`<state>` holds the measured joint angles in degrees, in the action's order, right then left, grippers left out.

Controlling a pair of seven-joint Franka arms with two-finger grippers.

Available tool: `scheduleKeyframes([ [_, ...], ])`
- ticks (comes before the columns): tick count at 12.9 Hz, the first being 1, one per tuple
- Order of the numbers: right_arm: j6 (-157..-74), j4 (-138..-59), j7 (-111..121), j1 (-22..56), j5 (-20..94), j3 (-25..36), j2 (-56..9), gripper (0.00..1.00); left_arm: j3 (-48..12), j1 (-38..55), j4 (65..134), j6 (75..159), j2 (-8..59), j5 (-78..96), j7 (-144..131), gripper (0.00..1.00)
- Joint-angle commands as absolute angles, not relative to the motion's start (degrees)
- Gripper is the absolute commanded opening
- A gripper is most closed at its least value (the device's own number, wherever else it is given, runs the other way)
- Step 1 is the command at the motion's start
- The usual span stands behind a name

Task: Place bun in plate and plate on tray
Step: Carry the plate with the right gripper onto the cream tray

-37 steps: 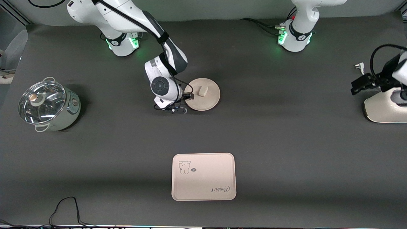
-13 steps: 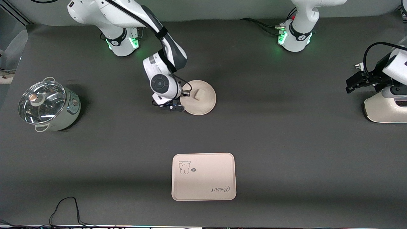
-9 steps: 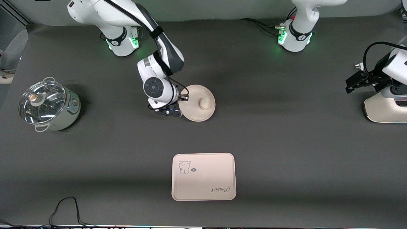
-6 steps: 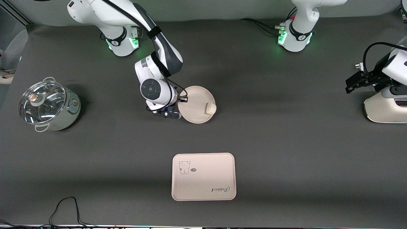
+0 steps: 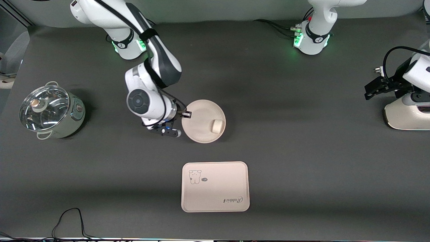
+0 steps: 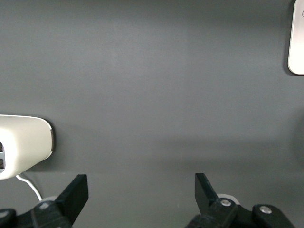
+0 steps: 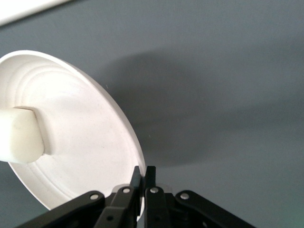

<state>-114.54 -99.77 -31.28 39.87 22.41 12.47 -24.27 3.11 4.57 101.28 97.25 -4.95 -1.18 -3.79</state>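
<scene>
Right gripper (image 5: 183, 118) pinched on plate (image 5: 201, 129) rim, plate lifted off dark table (image 5: 285, 151), tilted, over table between right arm's base and tray (image 5: 215, 187); bun (image 5: 217, 125) on plate, at rim away from gripper. Right arm bent down from base. Left gripper (image 6: 137, 190) spread wide, holding nothing, waiting over white appliance (image 5: 404, 116) at left arm's table end. Lidded pot (image 5: 50, 111) at right arm's end

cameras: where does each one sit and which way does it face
Front view: high across the table, facing both arms' bases; right gripper holds the plate with the bun.
Left wrist view: on the waiting left arm, looking down at bare mat past open jaws.
Right wrist view: looks along shut jaws pinching the plate's rim.
Front and right wrist views share plate and bun.
</scene>
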Motion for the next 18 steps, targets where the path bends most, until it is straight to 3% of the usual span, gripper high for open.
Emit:
scheduleKeyframes([
  [1,-113.0,-90.0,-28.8,36.7,24.4,12.3,-30.0,0.0,3.6,5.4,99.8,96.9,-4.6,-1.5,-2.9,1.0],
  [5,-115.0,-73.0,-29.3,33.4,32.1,12.2,-43.0,0.0,3.5,5.4,99.7,96.9,-4.6,-1.5,-2.9,1.0],
  [9,-128.9,-66.3,-28.6,31.0,37.5,11.3,-53.2,0.0,3.4,5.5,99.0,96.6,-4.7,-1.5,-2.9,1.0],
  [11,-131.7,-62.2,-29.0,30.8,37.5,10.3,-58.1,0.0,3.2,5.5,98.8,96.7,-4.7,-1.4,-2.9,1.0],
  [18,-137.5,-62.6,-29.1,31.3,39.5,9.5,-61.0,0.0,2.7,5.4,98.1,96.6,-4.7,-1.4,-2.9,1.0],
])
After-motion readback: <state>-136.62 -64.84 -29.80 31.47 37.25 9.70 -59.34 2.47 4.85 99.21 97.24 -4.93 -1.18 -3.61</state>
